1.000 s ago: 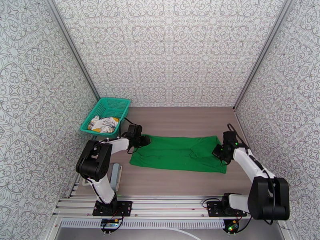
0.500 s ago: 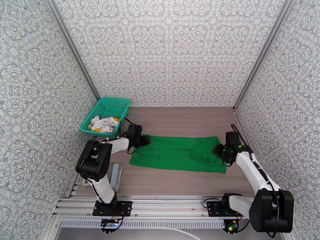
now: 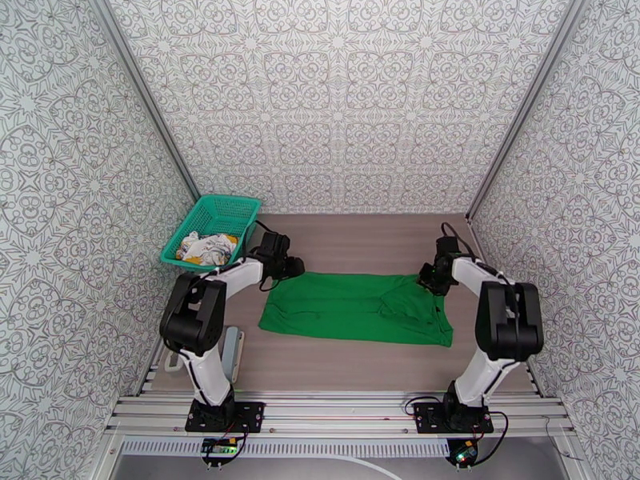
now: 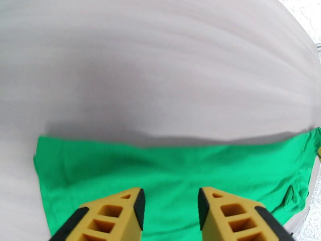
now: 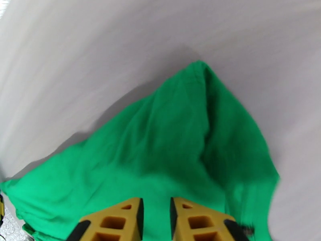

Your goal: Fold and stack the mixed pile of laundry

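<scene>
The green shirt (image 3: 352, 307) is spread flat across the middle of the table (image 3: 360, 242). At its far left corner the left gripper (image 3: 294, 267) is held just over the cloth, fingers set apart with nothing between them. At the far right corner the right gripper (image 3: 424, 279) is poised above the rumpled end, fingers parted only narrowly. Farther back on the left, the white printed garment (image 3: 206, 248) is bundled inside the teal basket (image 3: 216, 208).

The left arm stretches to the top view's centre-left, the left gripper (image 3: 286, 267) with jaws clearly parted. The right arm bends sharply at centre-right, the right gripper (image 3: 424, 278) with jaws narrowly apart.
</scene>
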You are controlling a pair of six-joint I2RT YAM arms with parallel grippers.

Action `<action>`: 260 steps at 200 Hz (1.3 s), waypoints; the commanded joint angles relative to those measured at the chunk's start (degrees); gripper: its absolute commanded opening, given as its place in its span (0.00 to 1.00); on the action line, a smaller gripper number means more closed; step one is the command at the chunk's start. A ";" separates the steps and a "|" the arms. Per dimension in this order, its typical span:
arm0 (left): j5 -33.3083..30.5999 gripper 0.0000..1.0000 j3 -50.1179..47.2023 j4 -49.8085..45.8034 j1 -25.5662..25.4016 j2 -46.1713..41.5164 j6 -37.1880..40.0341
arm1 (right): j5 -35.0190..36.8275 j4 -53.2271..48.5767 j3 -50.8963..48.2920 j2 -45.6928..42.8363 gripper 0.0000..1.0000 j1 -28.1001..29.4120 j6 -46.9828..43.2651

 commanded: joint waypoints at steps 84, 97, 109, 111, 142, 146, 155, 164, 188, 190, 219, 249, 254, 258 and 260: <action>-1.26 0.34 2.67 -3.87 7.65 5.95 -0.40 | 3.14 -0.35 6.35 6.64 0.31 -4.93 -0.78; -1.17 0.36 3.65 -5.82 7.75 4.33 0.59 | 1.89 -1.66 7.54 5.38 0.34 -4.95 -1.42; -1.18 0.39 4.00 -7.20 7.33 1.57 1.56 | 1.22 -2.51 7.46 2.50 0.36 -4.78 -1.44; -1.28 0.39 4.05 -7.44 7.27 1.09 1.70 | 1.21 -2.59 7.34 1.95 0.37 -4.76 -1.39; -2.45 0.42 4.05 -11.17 3.49 -6.34 5.48 | 1.81 -3.84 1.34 -10.26 0.41 -2.68 0.80; -2.56 0.41 4.01 -11.59 2.96 -6.86 6.10 | 1.89 -3.72 -0.07 -12.01 0.42 -2.24 1.42; -2.88 0.41 4.06 -12.59 1.71 -7.43 6.91 | 0.43 -2.95 -3.90 -15.73 0.42 -1.24 3.16; -2.69 0.41 3.94 -13.27 0.73 -7.24 7.81 | -2.30 -1.19 -8.19 -19.30 0.42 -0.49 5.55; -2.42 0.39 4.36 -15.04 -1.02 -4.45 9.89 | -9.03 2.30 -16.23 -24.21 0.42 1.53 12.04; -2.41 0.39 4.40 -15.22 -1.14 -4.00 10.00 | -9.48 2.72 -16.75 -24.35 0.42 1.74 12.55; -2.22 0.37 3.83 -14.91 -2.05 -0.64 10.15 | -10.28 5.66 -19.37 -22.88 0.48 3.65 18.47; -2.69 0.35 0.59 -13.41 -1.91 0.80 8.17 | -7.29 6.17 -16.43 -15.37 0.49 4.57 22.52; -2.58 0.35 -0.25 -13.01 -1.96 0.81 7.77 | -6.71 6.57 -15.71 -13.75 0.49 4.56 22.68; -2.49 0.35 -0.97 -12.72 -2.04 0.86 7.51 | -6.04 6.89 -15.00 -12.50 0.49 4.56 22.70; -2.49 0.35 -1.30 -12.64 -2.03 0.78 7.38 | -5.58 6.94 -14.60 -12.00 0.49 4.56 22.66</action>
